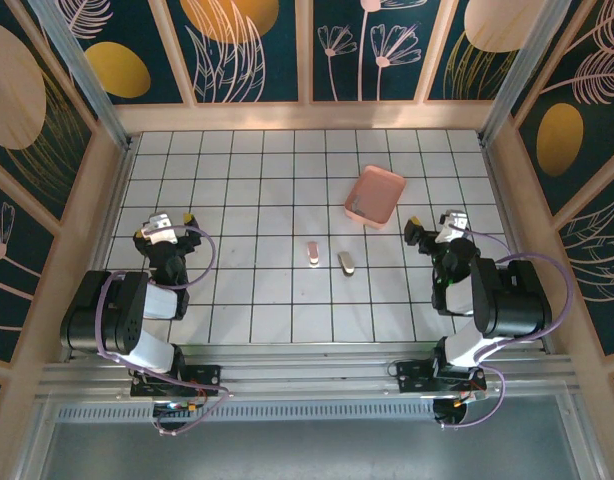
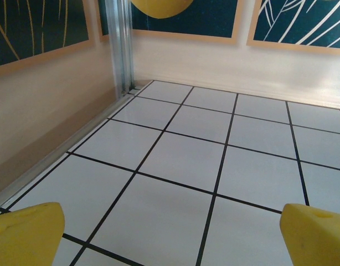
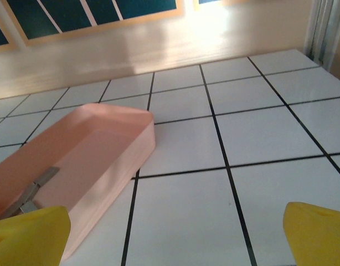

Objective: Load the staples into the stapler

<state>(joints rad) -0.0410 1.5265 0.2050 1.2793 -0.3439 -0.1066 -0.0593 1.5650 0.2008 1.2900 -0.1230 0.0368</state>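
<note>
**A:** Where is the stapler (image 1: 313, 254)?

**B:** On the white tiled desk (image 1: 237, 200), left of the salmon-pink tray (image 1: 382, 188) and nearer the arm bases. It is narrow, pale pink and glossy. A small (image 1: 346, 262), rounded silver-grey object lies just beside it on the tray's side, not touching it.

**A:** Anything in the tray?

**B:** The staples, several grey metal strips (image 3: 34, 188), inside its low, smooth walls.

**A:** And the fingers?

**B:** The left fingers (image 2: 26, 235) and right fingers (image 3: 317, 233), 2 yellow tips each, are spread wide and hold nothing. Bare tile surrounds the tray, and pale wooden walls (image 1: 307, 117) edge the desk.
</note>
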